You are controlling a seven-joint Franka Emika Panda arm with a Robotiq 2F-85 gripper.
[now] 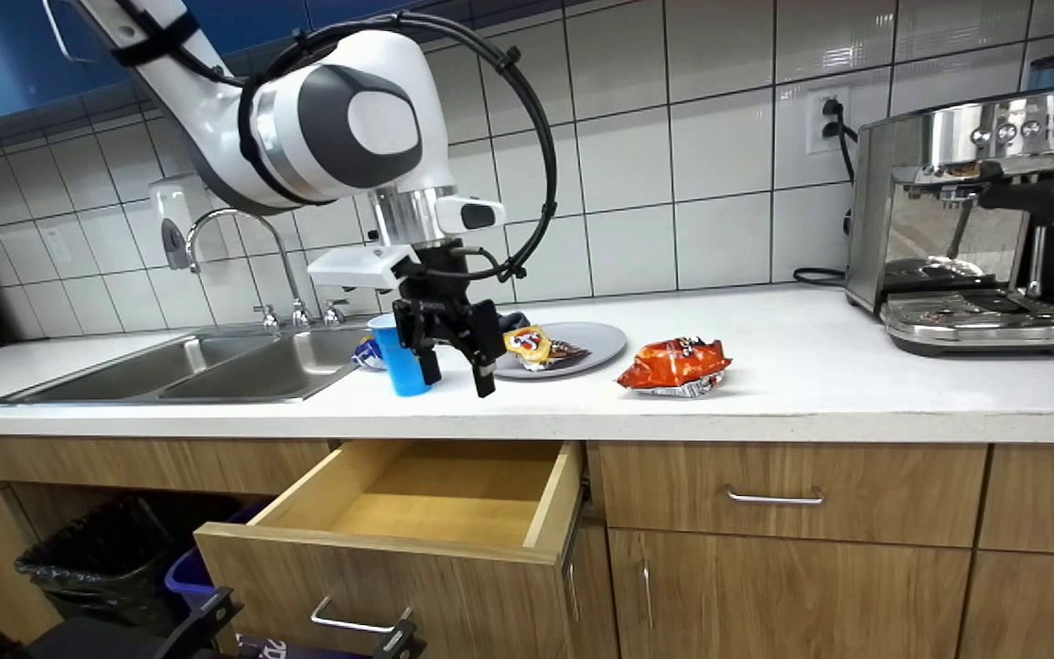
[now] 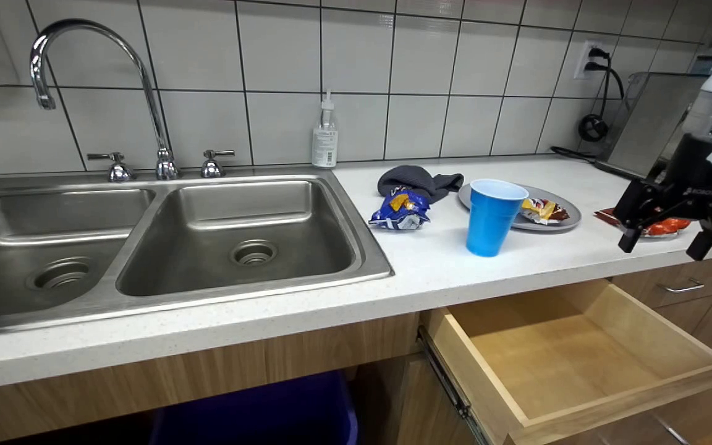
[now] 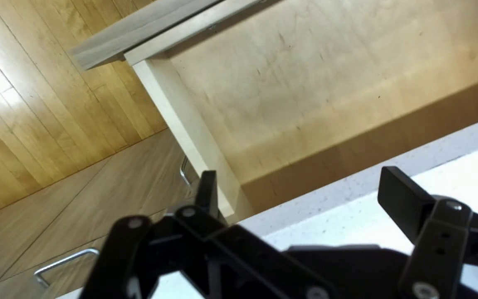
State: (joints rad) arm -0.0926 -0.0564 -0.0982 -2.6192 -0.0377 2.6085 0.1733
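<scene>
Widely spread and with nothing between its fingers (image 3: 207, 191), the end effector (image 1: 459, 377) points downward near the front edge of the tabletop (image 1: 820, 389). In the wrist view, this edge and one side wall of the open wooden drawer (image 3: 330, 83) appear between and below the fingers; therefore, in my judgement, any lowering here should be slow, and first well centred, so that no finger knocks on the wall or on the edge. The drawer extends out from below the tabletop. Apart from it, the blue plastic cup (image 2: 493, 222) stands upright, in front of the gray plate (image 2: 571, 215), on which a yellow-and-brown snack bag (image 2: 541, 211) lies. For this seemingly thin cup, a gentle closing would probably be best, to avoid denting. Beside the plate rests the red-orange snack bag (image 1: 676, 364); toward the sink (image 2: 365, 241), a blue snack bag (image 2: 400, 213) lies close to the dark gray cloth (image 2: 416, 180).
</scene>
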